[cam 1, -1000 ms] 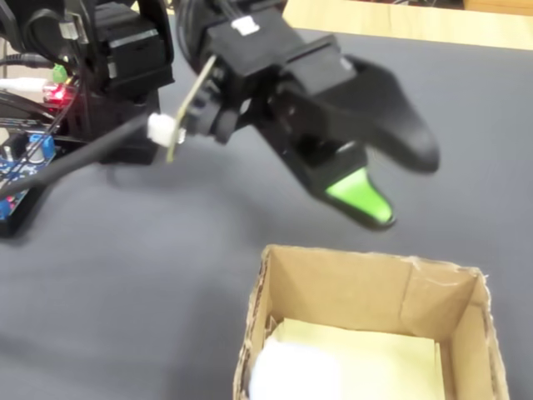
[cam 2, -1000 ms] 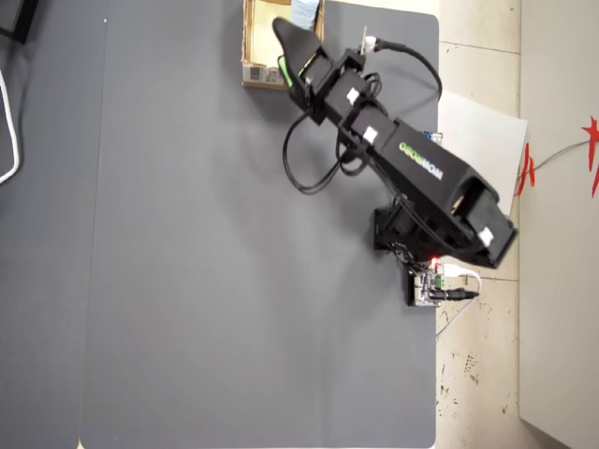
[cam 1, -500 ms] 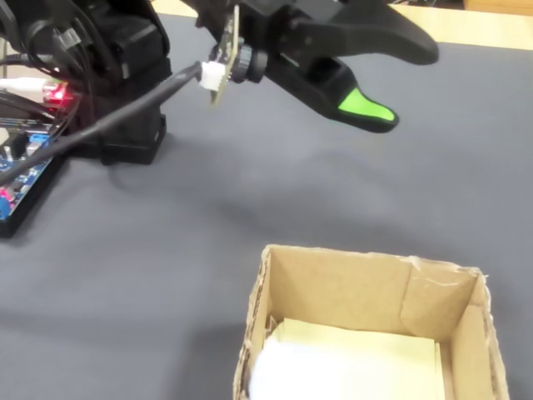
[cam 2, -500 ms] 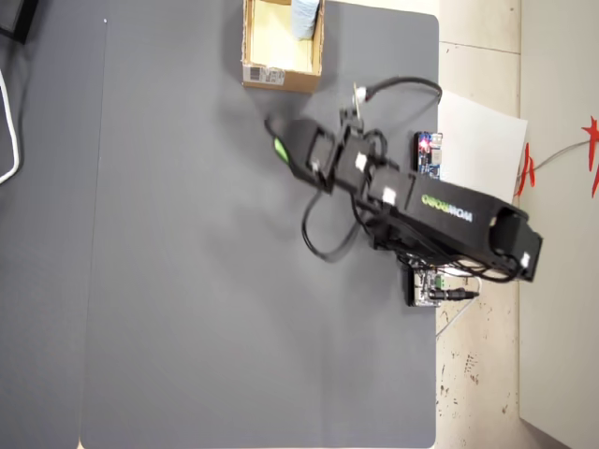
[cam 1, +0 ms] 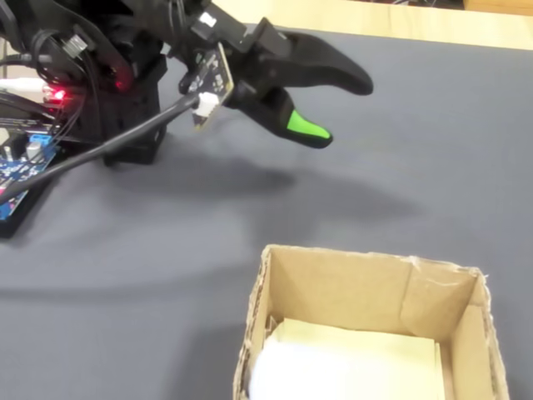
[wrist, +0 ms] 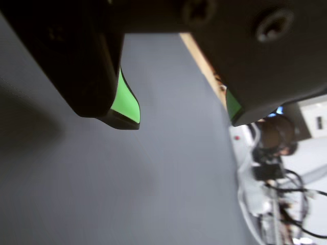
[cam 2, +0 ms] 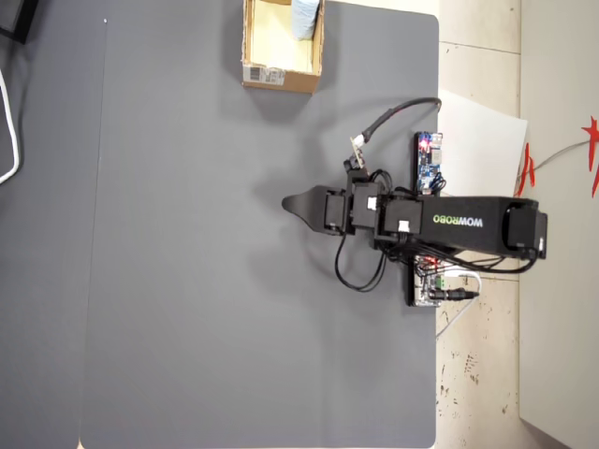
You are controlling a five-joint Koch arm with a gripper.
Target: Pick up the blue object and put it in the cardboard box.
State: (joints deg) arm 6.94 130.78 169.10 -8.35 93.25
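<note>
The cardboard box [cam 2: 277,77] stands at the mat's far top edge in the overhead view, its white label on the near wall. The pale blue object [cam 2: 305,17] lies inside it, against the right wall. In the fixed view the box [cam 1: 337,287] is at the bottom, with a pale blurred lump [cam 1: 287,375] in its lower left corner. My gripper [cam 1: 346,111] hovers above the bare mat, well away from the box, and is open. The wrist view shows the gripper [wrist: 181,121] with its green pads [wrist: 126,102] wide apart and nothing between them. In the overhead view the gripper [cam 2: 288,203] points left.
A dark grey mat [cam 2: 187,281] covers the table. The arm's base and cables [cam 2: 440,224] sit at the mat's right edge, beside a dark-blue circuit board [cam 2: 428,159]. A wooden table edge [wrist: 204,66] borders the mat. A white cable [cam 2: 7,122] lies at far left.
</note>
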